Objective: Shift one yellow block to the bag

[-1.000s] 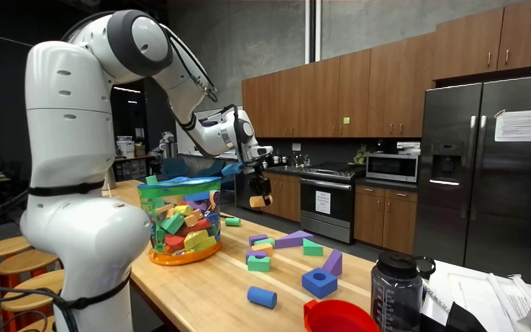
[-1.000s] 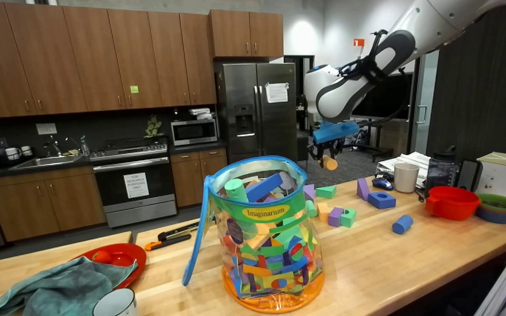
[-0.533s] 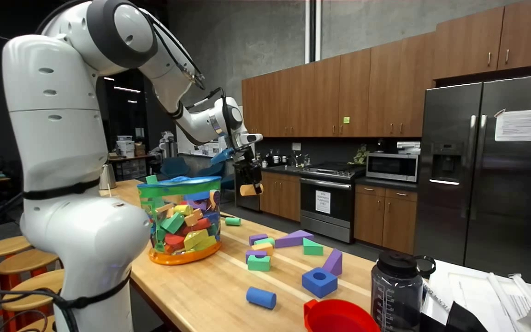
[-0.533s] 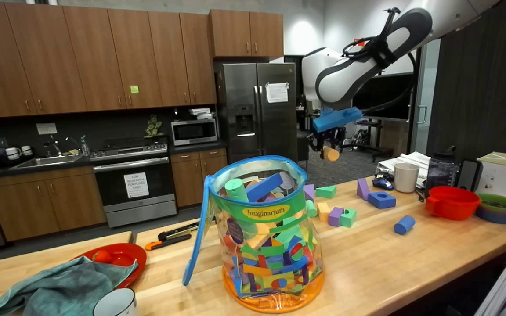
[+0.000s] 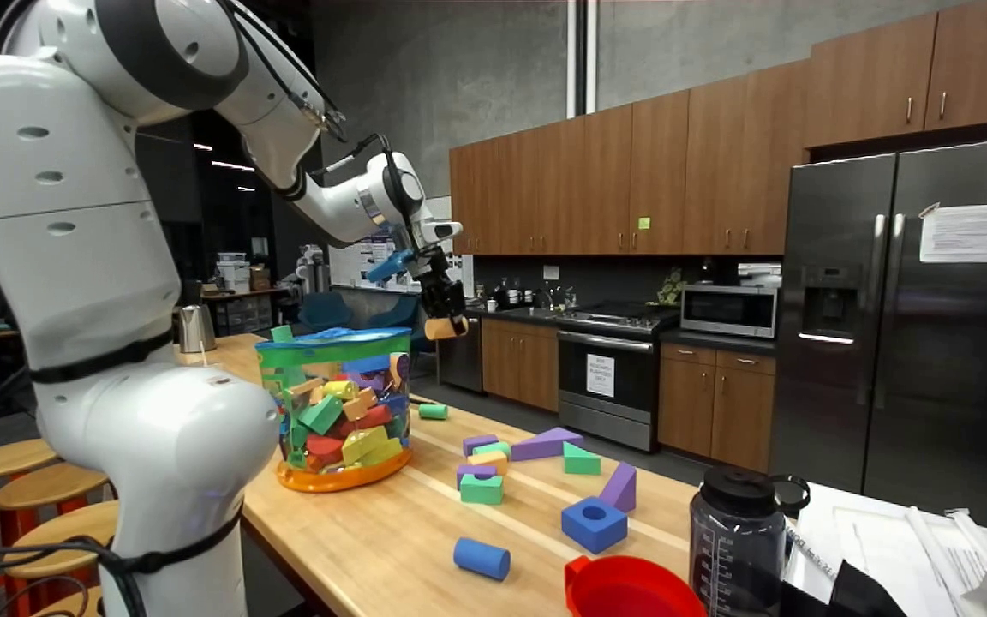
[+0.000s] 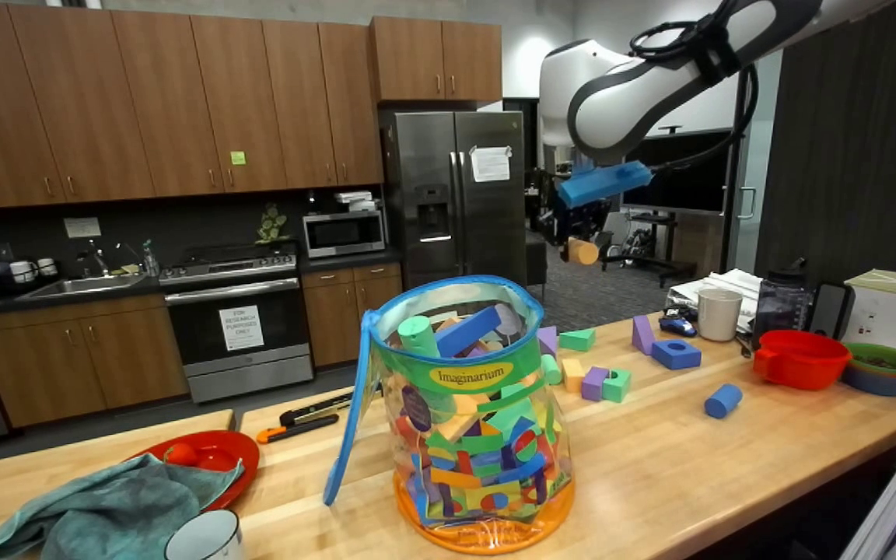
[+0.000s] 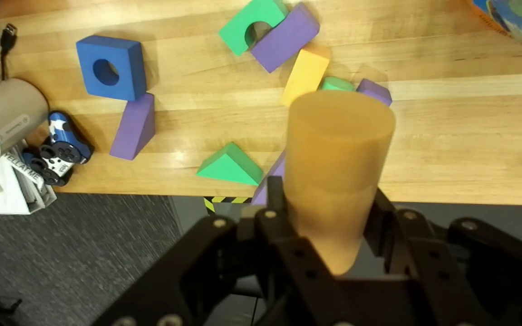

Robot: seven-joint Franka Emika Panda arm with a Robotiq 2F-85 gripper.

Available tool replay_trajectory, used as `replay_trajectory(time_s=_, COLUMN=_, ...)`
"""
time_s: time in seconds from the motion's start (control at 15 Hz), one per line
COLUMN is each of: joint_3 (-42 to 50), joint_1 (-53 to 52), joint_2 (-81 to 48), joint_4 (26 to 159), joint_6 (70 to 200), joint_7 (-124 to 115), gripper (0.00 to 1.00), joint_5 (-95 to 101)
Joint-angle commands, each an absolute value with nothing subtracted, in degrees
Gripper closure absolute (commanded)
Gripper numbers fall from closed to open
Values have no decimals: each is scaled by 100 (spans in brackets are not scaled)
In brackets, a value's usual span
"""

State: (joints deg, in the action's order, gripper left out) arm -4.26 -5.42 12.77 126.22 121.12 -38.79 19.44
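The block (image 7: 340, 167) was clamped by the gripper (image 7: 328, 203), jaws closed to its width. To one side, apart from the gripper, stood the bag (image 5: 335, 411); its rim (image 5: 339, 335) was best cleared before release.

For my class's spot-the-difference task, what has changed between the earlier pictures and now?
The gripper rose, moving left in an exterior view, with the yellow-orange cylinder gripped throughout; nothing was let go. The blue cylinder shifted slightly right in an exterior view. The bag and the other loose blocks stayed put.
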Motion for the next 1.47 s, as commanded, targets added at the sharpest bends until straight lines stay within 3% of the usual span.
replay_trajectory(time_s=0.0, joint_3=-630, joint_1=-462, joint_2=1727, joint_4=12969, joint_6=12138, joint_7=-3579, gripper=84, joint_5=1748)
replay_trajectory(time_s=0.6, joint_3=-1193, joint_1=-598, joint_2=2410, joint_4=13822, joint_6=12653, joint_7=-3268, gripper=84, joint_5=1505)
replay_trajectory(time_s=1.4, joint_3=-1712, joint_1=-918, joint_2=2692, joint_4=13875, joint_6=13640, joint_7=-3273, gripper=84, joint_5=547)
